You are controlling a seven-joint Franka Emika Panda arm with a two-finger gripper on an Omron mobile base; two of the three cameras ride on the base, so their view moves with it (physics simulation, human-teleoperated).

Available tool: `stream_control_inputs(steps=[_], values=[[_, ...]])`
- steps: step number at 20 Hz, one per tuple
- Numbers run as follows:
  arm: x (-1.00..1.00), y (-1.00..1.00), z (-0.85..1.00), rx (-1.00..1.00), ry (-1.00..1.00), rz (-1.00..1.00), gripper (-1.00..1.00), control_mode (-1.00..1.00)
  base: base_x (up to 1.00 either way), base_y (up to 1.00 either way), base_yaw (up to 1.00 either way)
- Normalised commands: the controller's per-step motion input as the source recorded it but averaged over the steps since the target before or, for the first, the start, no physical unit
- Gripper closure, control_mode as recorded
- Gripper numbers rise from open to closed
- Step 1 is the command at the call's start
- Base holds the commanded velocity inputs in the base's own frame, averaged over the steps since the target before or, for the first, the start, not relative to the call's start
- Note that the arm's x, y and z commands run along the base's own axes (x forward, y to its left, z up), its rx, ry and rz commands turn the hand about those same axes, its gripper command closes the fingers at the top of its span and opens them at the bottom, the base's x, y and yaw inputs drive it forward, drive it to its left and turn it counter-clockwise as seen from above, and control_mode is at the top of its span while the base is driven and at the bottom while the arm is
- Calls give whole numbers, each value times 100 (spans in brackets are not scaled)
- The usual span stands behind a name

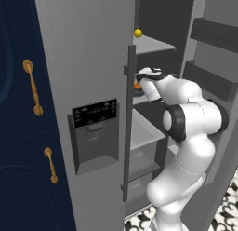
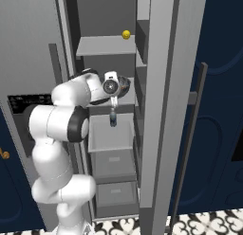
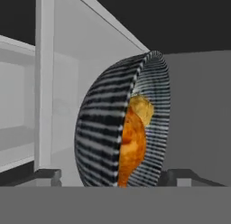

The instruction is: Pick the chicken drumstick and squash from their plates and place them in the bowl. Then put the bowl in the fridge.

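Observation:
The dark speckled bowl [image 3: 99, 128] is inside the open fridge [image 1: 88, 62], at the level of a middle shelf. The hand view is rolled, so the bowl looks tipped on its side there. Inside it lie the orange-brown chicken drumstick [image 3: 131, 146] and the yellow squash [image 3: 143, 108]. My gripper [image 3: 115, 175] is open just in front of the bowl, with the fingertips [image 3: 45, 175] spread wide on either side of its rim. From the base views my hand reaches into the fridge, with the bowl [image 2: 126, 83] just past it and an orange glimpse of the food [image 1: 138, 85]. The plates are out of view.
A small yellow ball [image 1: 138, 33] lies on the shelf above the bowl. The left fridge door carries the dark dispenser panel [image 1: 95, 113] and a long bar handle [image 1: 129, 123]. Drawers [image 2: 114, 165] sit below. The open right door [image 2: 166, 111] stands close by. Navy cabinets [image 1: 18, 132] flank the fridge.

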Motion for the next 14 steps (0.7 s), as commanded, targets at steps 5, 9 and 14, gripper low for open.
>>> stream_control_inputs(steps=[5,9,14], values=[[-75,6,72,-3,0,-2,-100,-100,0,0,0],[-65,0,100,0,0,0,-100,-100,0,0,0],[-63,0,100,0,0,0,-100,-100,0,0,0]])
